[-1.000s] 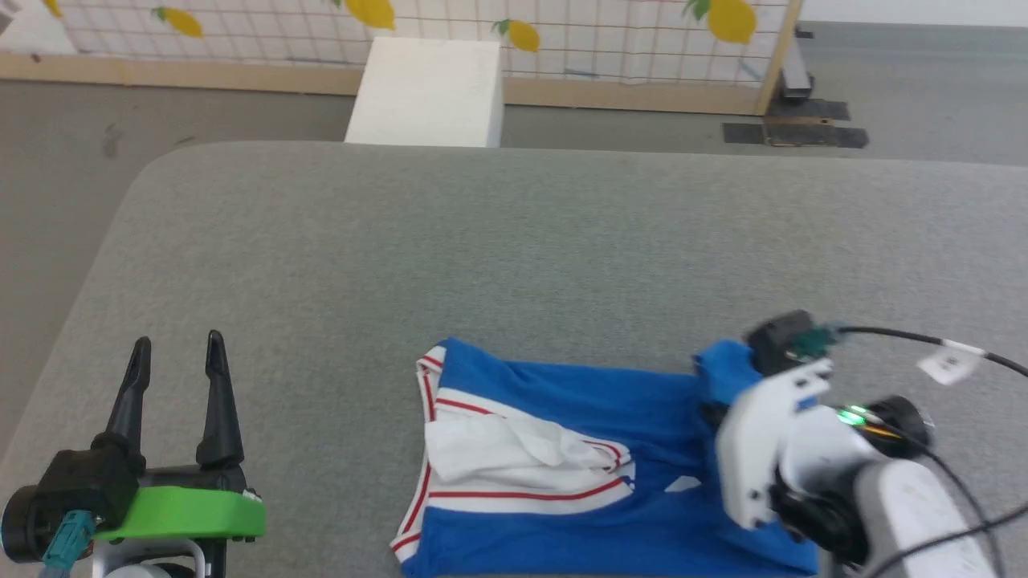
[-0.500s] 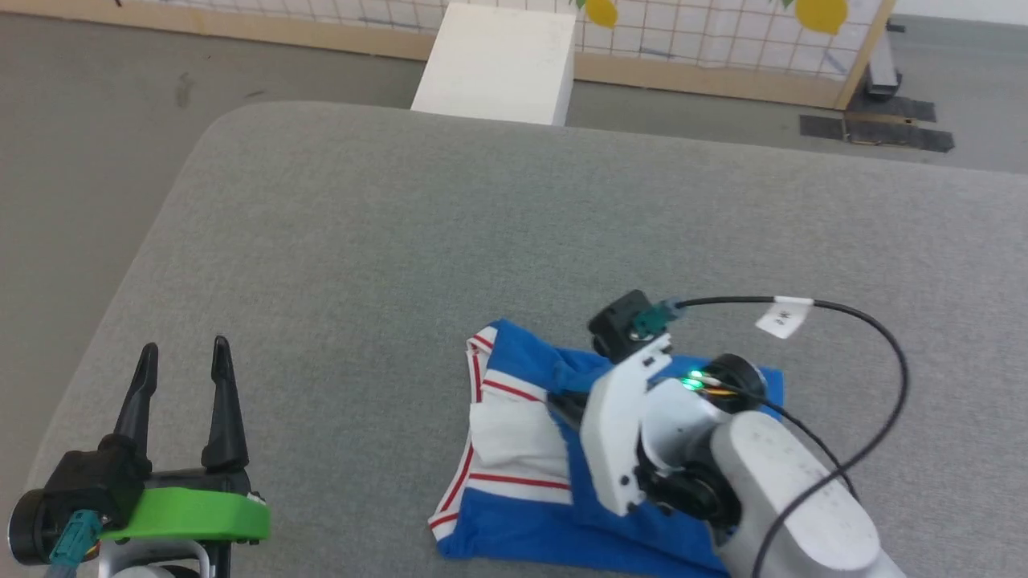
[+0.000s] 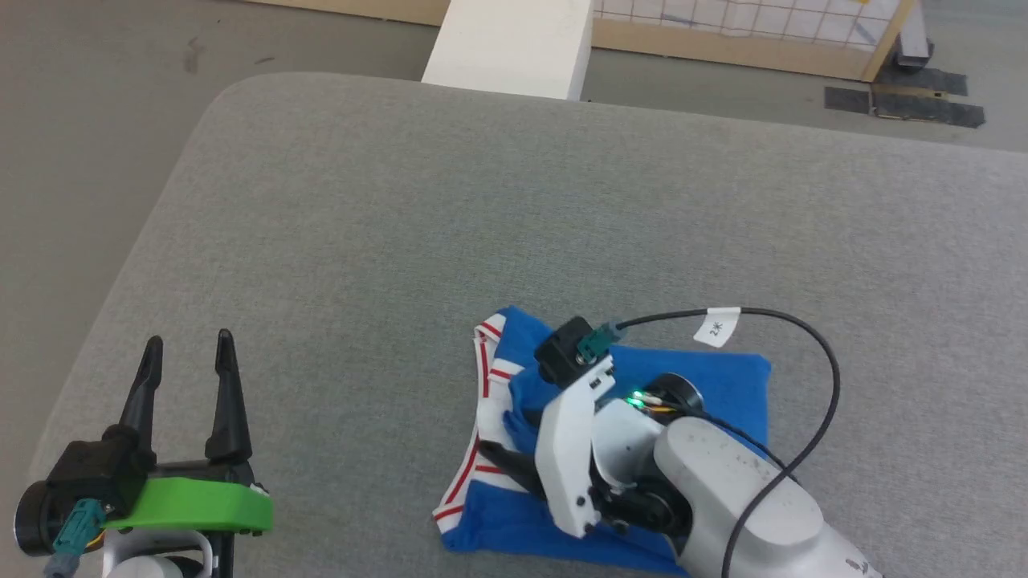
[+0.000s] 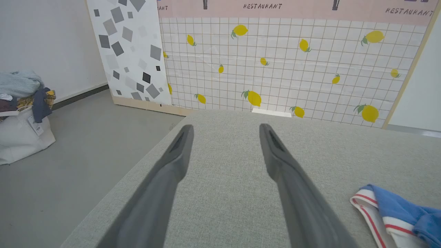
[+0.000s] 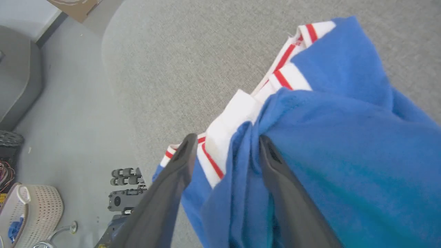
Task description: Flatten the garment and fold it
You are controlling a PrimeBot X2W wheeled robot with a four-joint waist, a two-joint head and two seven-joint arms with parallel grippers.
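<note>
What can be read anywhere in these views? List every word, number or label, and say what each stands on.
"RESTAURANT": on the pink band along the top of the lemon-print wall panel, twice in full.
"ANT": the same word cut off, at the left of that band.
On the cable tag of the black cable: a mark like "2*", too small to be sure.
On the bag tag of the pale bag: too small to read.

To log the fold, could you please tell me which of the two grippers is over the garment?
The right gripper, open astride a blue fold of the garment; the left gripper is over bare table.
</note>
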